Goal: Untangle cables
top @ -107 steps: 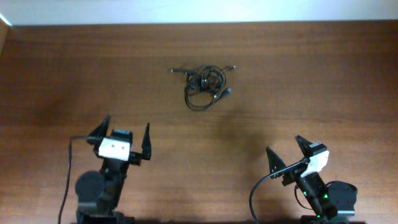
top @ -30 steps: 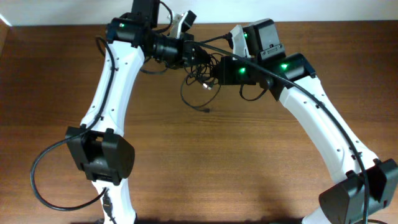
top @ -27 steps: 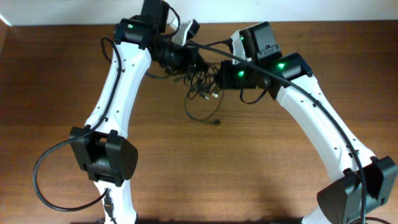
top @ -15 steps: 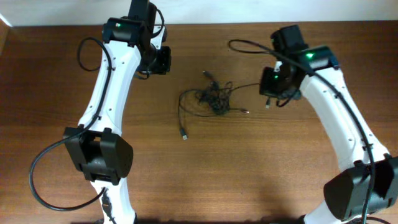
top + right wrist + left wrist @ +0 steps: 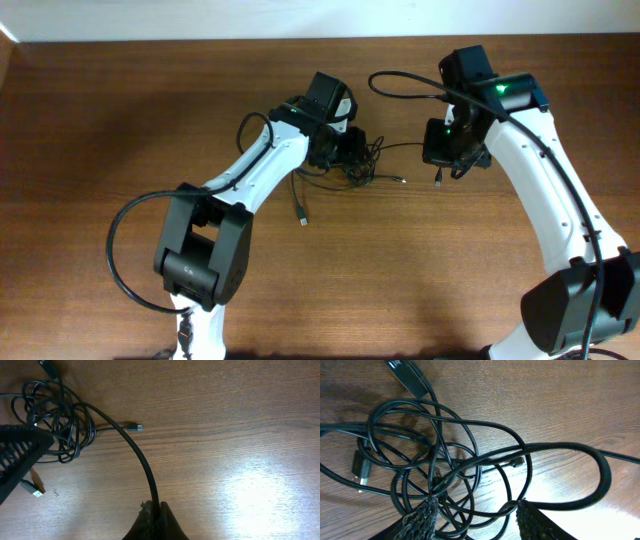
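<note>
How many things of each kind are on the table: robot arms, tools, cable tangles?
robot arms (left arm, right arm): 2
tools: 0
cable tangle: 1
total: 3

Glossy black cables (image 5: 440, 467), satin wood-grain table (image 5: 570, 400)

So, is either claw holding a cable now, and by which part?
The right claw is shut on one black cable, on its bare cord, away from the knot. The left claw is open over the knot.
</note>
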Robot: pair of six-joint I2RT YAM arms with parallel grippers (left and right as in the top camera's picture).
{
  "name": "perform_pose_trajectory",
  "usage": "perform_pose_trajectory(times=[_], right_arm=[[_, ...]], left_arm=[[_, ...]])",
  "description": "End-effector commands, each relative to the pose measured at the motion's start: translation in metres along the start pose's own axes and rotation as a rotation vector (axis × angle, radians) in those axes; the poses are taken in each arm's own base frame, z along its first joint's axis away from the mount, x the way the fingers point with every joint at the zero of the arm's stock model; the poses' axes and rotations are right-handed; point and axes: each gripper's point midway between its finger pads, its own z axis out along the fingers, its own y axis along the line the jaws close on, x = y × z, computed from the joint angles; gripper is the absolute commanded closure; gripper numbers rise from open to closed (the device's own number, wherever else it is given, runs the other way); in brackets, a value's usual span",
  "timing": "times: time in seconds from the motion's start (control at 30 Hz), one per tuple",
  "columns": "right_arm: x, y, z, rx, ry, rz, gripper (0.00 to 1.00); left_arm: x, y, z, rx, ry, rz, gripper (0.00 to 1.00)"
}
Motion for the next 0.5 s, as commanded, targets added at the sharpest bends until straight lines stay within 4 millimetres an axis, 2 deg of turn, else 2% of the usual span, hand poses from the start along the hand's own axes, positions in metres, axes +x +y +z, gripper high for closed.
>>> perform_pose_trajectory(times=[0.0,0.03,0.1,0.17,0.23,0.37,0.47], right_arm=[[0.001,0.0,0.0,0.002,0.001,-0.011,0.96],[0.001,0.0,0.0,0.002,0.001,-0.011,0.96],[0.001,0.0,0.0,0.002,0.001,-0.011,0.96],[0.0,0.0,0.0,0.002,0.0,-0.011,0.96],[0.0,0.0,0.0,0.001,0.0,-0.011,0.96],[0.0,0.0,0.0,0.0,-0.003,-0.011,0.96],[0.0,0.0,0.0,0.0,-0.003,-0.011,0.96]], left_arm=[[0.014,0.016,0.018,-0.051,0.054,-0.049,0.47],[0.023,0.024,0.027,-0.071,0.095,-0.066,0.5],[0.028,0.033,0.03,-0.108,0.113,-0.071,0.59],[0.03,0.048,0.028,-0.193,0.105,-0.075,0.57],[0.03,0.077,0.019,-0.358,0.088,-0.061,0.57],[0.022,0.112,0.002,-0.577,0.042,0.016,0.51],[0.013,0.133,-0.014,-0.73,-0.009,0.037,0.55]])
